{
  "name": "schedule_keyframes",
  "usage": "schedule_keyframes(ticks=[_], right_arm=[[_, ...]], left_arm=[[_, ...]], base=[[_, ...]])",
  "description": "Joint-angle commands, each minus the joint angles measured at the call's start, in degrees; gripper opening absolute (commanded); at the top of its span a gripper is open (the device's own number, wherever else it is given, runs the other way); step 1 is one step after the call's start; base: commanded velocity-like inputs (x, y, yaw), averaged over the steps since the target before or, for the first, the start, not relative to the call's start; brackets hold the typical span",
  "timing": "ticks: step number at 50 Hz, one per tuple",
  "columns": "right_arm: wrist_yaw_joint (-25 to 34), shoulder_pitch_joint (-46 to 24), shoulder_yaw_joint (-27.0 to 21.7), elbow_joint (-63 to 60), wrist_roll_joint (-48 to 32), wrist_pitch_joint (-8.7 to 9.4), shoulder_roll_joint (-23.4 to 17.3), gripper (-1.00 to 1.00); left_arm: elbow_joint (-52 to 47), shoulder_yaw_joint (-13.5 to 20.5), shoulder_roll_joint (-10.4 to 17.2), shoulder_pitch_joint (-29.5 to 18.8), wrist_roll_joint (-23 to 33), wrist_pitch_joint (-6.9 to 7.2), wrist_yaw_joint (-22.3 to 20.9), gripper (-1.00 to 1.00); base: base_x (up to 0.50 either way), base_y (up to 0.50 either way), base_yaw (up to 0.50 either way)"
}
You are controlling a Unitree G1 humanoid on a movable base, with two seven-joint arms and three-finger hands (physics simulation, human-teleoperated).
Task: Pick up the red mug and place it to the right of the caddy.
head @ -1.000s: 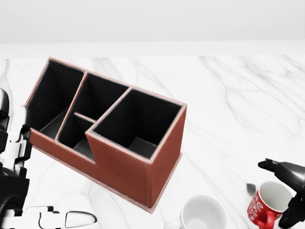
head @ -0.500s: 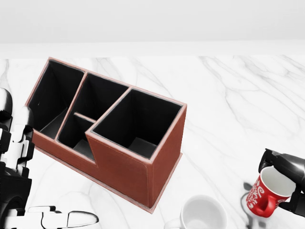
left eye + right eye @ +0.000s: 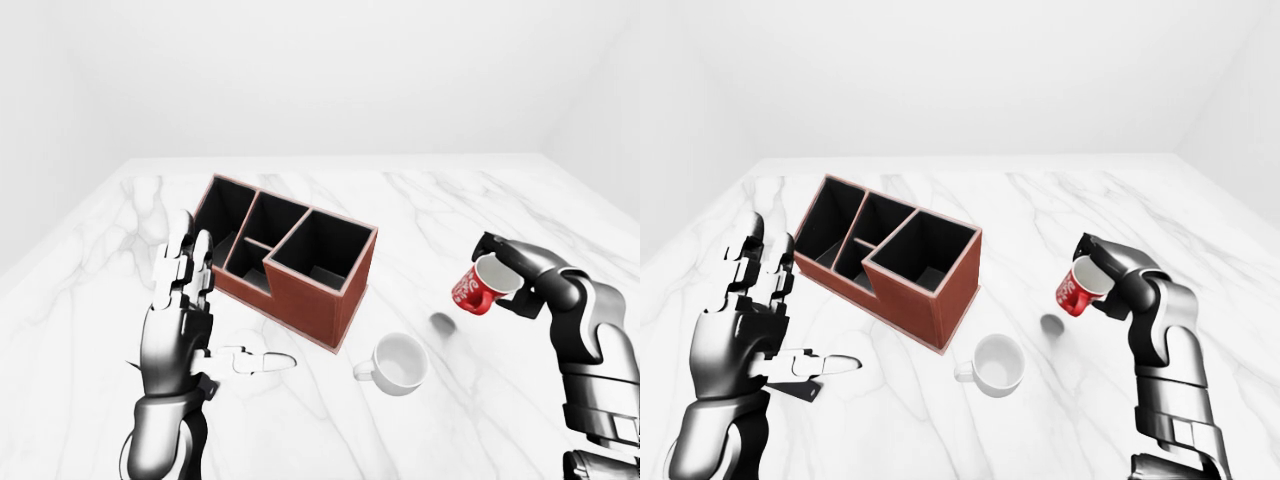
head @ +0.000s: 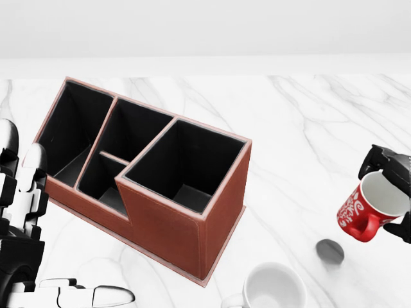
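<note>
Red mug [image 4: 363, 212] with white swirls, tilted in right hand [image 4: 393, 192]

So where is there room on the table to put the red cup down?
Bare marble lies right of the brown compartment caddy, under the red patterned mug held in the right hand. It is tighter by the white mug near the caddy's corner.

The red mug [image 4: 366, 212] now hangs clear of the table [image 4: 308, 141], higher at the right edge of the head view than a second ago, when it stood at the lower right. The right hand [image 4: 393, 192] grips it, tilted leftward. Its round shadow [image 4: 329, 251] now lies apart, below left.
</note>
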Motion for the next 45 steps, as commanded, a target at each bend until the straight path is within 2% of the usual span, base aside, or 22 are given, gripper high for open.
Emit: schedule_keyframes(ticks=[1, 19, 29, 45], right_arm=[[0.0, -6.3, 1.3, -5.6, -1.4, 2.27, 0.3, -1.00], [0.0, -10.4, 7.3, -2.6, -6.1, 2.27, 6.4, -1.00], [0.0, -13.0, 10.3, 4.8, -7.9, 2.27, 9.6, -1.00], [-0.6, -16.8, 13.5, 15.9, -9.0, 2.27, 12.2, -1.00]], left_arm=[[-0.3, -0.4, 0.1, 0.1, 0.1, 0.00, 0.1, 1.00], [-0.9, 0.9, -0.1, 0.0, -0.6, 0.00, -0.4, 1.00], [-1.0, 0.4, -0.3, 0.3, -0.2, 0.00, -0.4, 1.00], [-1.7, 0.6, -0.1, 0.3, -0.6, 0.00, -0.4, 1.00]], base=[[0.00, 0.00, 0.00], [0.00, 0.00, 0.00], [0.00, 0.00, 0.00], [0.00, 0.00, 0.00]])
